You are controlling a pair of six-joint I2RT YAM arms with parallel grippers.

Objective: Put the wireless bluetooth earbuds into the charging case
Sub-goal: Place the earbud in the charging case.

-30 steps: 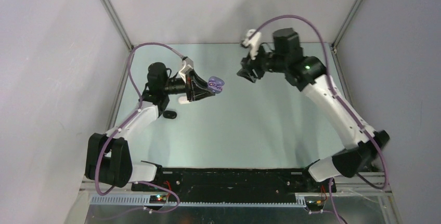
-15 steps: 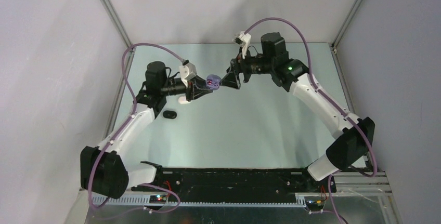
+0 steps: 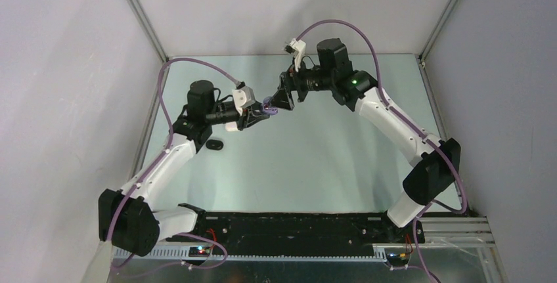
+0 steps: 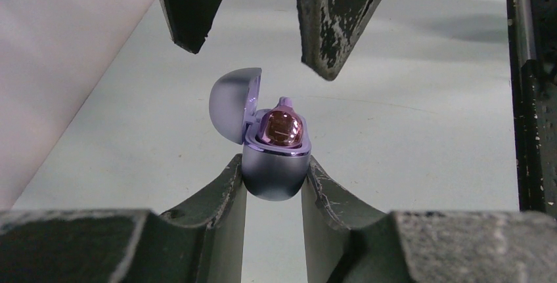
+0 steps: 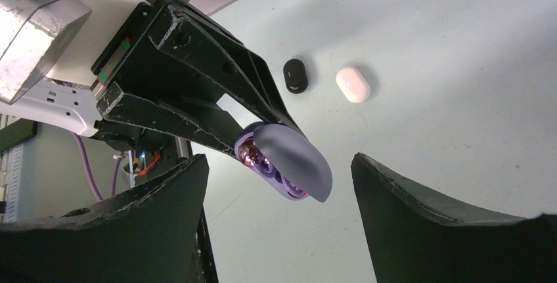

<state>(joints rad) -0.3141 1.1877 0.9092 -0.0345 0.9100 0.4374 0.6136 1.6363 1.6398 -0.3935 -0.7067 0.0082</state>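
My left gripper [image 4: 274, 165] is shut on the lower body of a lavender charging case [image 4: 274, 174] and holds it above the table. Its lid [image 4: 231, 104] stands open to the left. A shiny purple earbud [image 4: 282, 127] sits in the case; in the right wrist view an earbud [image 5: 251, 153] shows under the lid [image 5: 292, 158]. My right gripper [image 3: 279, 99] is open, facing the case [image 3: 269, 106] from the right. Its fingers [image 4: 335, 20] hang just beyond the case, apart from it, with nothing between them.
A black oval case [image 5: 295, 75] and a white oval case [image 5: 353, 84] lie on the pale green table [image 3: 315, 158], under the left arm; the black one [image 3: 213, 144] shows from above. Grey walls enclose the table on three sides.
My right gripper has swung left and closed in on the held case, opening wider on the way. The left arm has kept the case in nearly the same place.
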